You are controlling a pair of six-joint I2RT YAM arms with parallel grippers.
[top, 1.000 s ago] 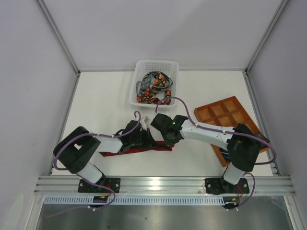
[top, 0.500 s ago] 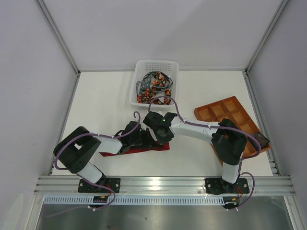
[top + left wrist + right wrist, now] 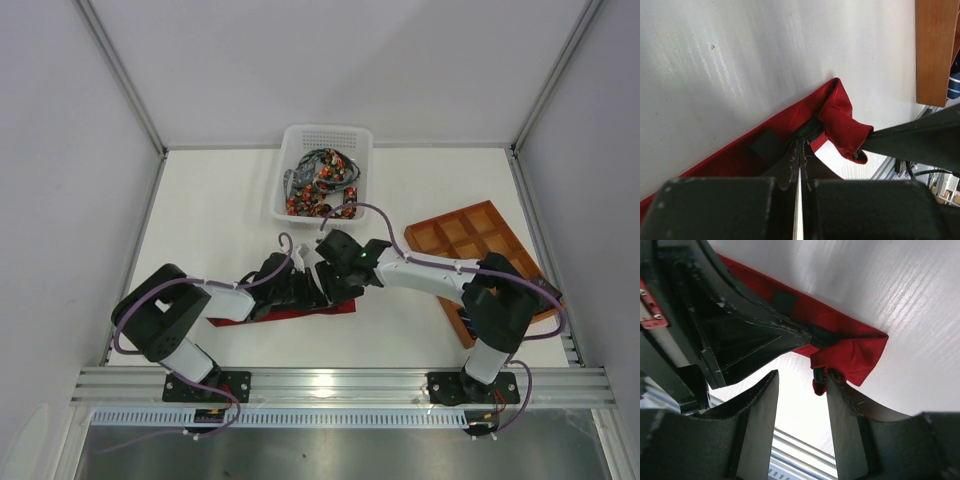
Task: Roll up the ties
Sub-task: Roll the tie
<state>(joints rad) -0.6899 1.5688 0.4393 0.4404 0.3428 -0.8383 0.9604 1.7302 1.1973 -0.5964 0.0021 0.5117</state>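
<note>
- Flat on the white surface (image 3: 210, 220), near its front edge and between the two arms: the deep red fabric necktie (image 3: 840, 117), stretched out in a long strip.
- At one end of that necktie: cloth folded back and crumpled into a loose, raised bunch.
- Clenched: the left tool (image 3: 801, 145), fingertips pressed together with no gap, pinching the necktie's edge just beside the crumpled fold.
- Released: the right tool (image 3: 801, 377), fingers standing apart with bare surface showing in the gap.
- One right fingertip touching the crumpled end; the other clear of the cloth.
- Both tools tip to tip at the same end of the necktie, the right reaching in from the tray side, the left from the opposite side.
- On the red cloth, just beside the left fingers: a small black patch (image 3: 785, 302).
- Remaining length of the necktie flat and unrolled, partly hidden under the left arm in the top view.
- Heaped in a tangle inside the white perforated plastic basket (image 3: 325, 132), at the far middle of the surface and well apart from both tools: dark ties with red-orange dots (image 3: 322, 180).
- To the right, set at an angle and partly under the right arm: the orange-brown gridded tray (image 3: 470, 235).
</note>
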